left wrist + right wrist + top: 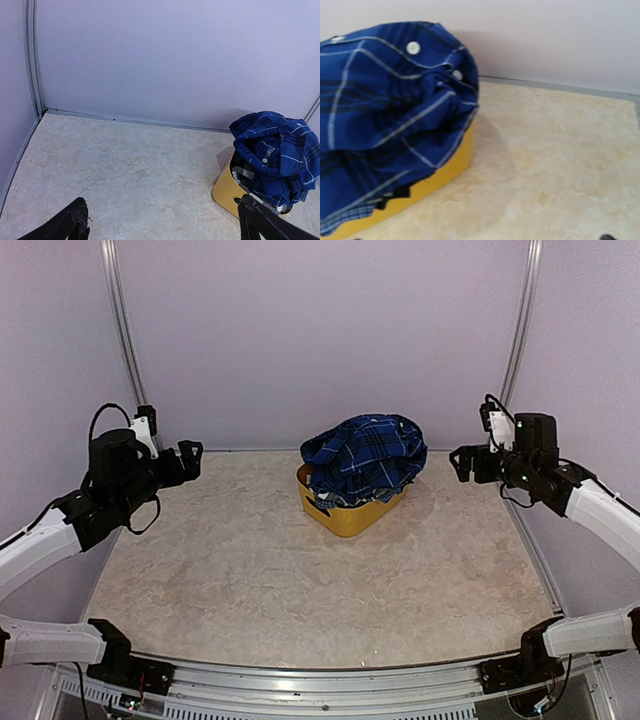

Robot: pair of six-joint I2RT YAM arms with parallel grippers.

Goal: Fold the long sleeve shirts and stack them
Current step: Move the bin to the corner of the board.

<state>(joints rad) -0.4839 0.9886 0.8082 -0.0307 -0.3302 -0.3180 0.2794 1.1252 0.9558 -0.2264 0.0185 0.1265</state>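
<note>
The long sleeve shirts are heaped in a yellow tub (352, 518) at the back middle of the table. The royal blue plaid one (365, 455) is crumpled on top and spills over the rim. A strip of the black-and-white checked one (244, 172) shows beneath it inside the tub (225, 191). My left gripper (188, 462) hovers above the table's left side, open and empty, well apart from the tub; its fingertips (76, 221) stand wide. My right gripper (463, 462) hovers open to the tub's right, holding nothing. The right wrist view shows the blue shirt (385, 100) up close.
The pale marbled tabletop (300, 580) lies between the arms and the tub. Lavender walls enclose it at the back and both sides, with metal rails in the corners (122, 340). Both arm bases sit at the near edge.
</note>
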